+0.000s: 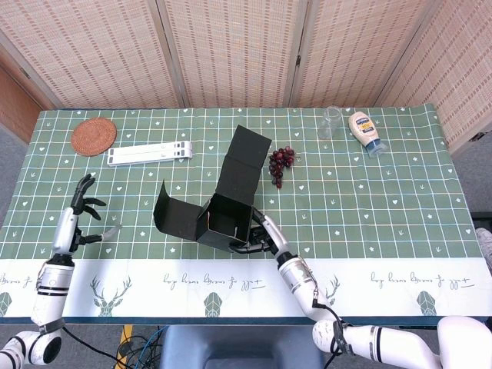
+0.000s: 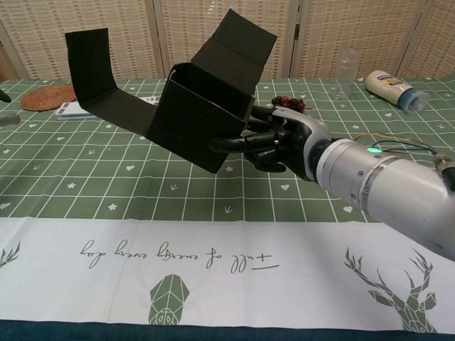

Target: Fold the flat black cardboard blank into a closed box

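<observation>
The black cardboard box (image 1: 223, 211) (image 2: 202, 117) is partly formed, with an open square body, a lid flap (image 1: 244, 161) standing up at the back and a side flap (image 1: 171, 214) (image 2: 96, 71) sticking out to the left. My right hand (image 1: 260, 237) (image 2: 277, 138) grips the body's right side and holds it tilted above the table. My left hand (image 1: 81, 211) hovers open at the far left, well apart from the box; in the chest view only a fingertip of it shows at the left edge.
A bunch of dark grapes (image 1: 280, 161) lies just behind the box. A white folded stand (image 1: 150, 152) and a woven coaster (image 1: 94, 136) sit at the back left. A clear glass (image 1: 331, 121) stands and a mayonnaise bottle (image 1: 367, 132) lies on its side at the back right.
</observation>
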Tool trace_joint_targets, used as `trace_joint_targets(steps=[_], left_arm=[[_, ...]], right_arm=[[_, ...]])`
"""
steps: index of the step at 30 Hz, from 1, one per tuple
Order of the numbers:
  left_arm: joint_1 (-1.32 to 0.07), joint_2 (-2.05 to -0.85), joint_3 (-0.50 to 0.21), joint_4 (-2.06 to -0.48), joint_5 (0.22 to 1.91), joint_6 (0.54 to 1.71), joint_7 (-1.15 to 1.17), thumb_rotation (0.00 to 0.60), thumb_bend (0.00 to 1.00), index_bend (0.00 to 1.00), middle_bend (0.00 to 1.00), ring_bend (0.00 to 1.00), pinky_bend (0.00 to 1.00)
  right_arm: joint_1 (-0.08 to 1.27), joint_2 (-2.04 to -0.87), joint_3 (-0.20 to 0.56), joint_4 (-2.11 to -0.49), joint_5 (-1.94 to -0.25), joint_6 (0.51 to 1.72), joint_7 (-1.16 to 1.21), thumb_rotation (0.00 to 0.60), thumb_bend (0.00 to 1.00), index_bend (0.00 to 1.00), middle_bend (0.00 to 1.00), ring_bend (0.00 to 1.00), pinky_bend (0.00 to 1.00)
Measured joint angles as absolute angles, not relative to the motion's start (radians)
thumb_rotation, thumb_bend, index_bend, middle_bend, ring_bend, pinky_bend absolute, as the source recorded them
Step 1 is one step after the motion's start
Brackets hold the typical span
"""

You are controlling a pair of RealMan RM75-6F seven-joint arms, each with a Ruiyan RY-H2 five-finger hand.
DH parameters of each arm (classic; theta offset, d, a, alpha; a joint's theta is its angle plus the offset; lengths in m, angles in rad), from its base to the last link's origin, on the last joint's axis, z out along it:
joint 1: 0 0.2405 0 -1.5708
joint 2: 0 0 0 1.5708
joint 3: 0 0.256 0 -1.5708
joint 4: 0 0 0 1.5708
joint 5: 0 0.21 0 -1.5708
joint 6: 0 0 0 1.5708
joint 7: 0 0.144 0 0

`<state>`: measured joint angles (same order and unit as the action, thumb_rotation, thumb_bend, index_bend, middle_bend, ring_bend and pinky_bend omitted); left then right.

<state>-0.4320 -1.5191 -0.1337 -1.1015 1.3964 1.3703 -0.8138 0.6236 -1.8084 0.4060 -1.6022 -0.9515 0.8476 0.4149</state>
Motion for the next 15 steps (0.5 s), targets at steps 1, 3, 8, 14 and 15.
trace_joint_targets(steps=[1, 3, 8, 14, 15], left_arm=[[-0.437, -1.531, -0.133, -1.095, 1.408, 1.369, -0.813, 0.600, 0.13, 0.07, 0.02, 0.36, 0.53], [-0.447, -1.549, -0.132, -1.087, 1.427, 1.368, -0.811, 0.600, 0.13, 0.07, 0.02, 0.36, 0.53], [-0.473, -1.595, -0.130, -1.074, 1.475, 1.372, -0.811, 0.600, 0.13, 0.07, 0.02, 0.36, 0.53], [-0.492, -1.629, -0.120, -1.079, 1.530, 1.396, -0.819, 0.600, 0.13, 0.06, 0.02, 0.36, 0.53], [-0.494, -1.631, -0.120, -1.084, 1.535, 1.398, -0.821, 0.600, 0.13, 0.06, 0.02, 0.36, 0.53]], right_arm=[[0.622, -1.808, 0.401, -1.604, -0.957, 0.844, 0.419, 0.600, 0.34, 0.37, 0.46, 0.82, 1.00], [0.621, -1.811, 0.395, -1.606, -0.960, 0.844, 0.420, 0.600, 0.34, 0.37, 0.46, 0.82, 1.00], [0.624, -1.818, 0.381, -1.606, -0.958, 0.846, 0.404, 0.600, 0.34, 0.37, 0.46, 0.82, 1.00], [0.632, -1.825, 0.367, -1.606, -0.944, 0.847, 0.373, 0.600, 0.34, 0.37, 0.46, 0.82, 1.00], [0.633, -1.826, 0.366, -1.605, -0.941, 0.848, 0.368, 0.600, 0.34, 0.37, 0.46, 0.82, 1.00]])
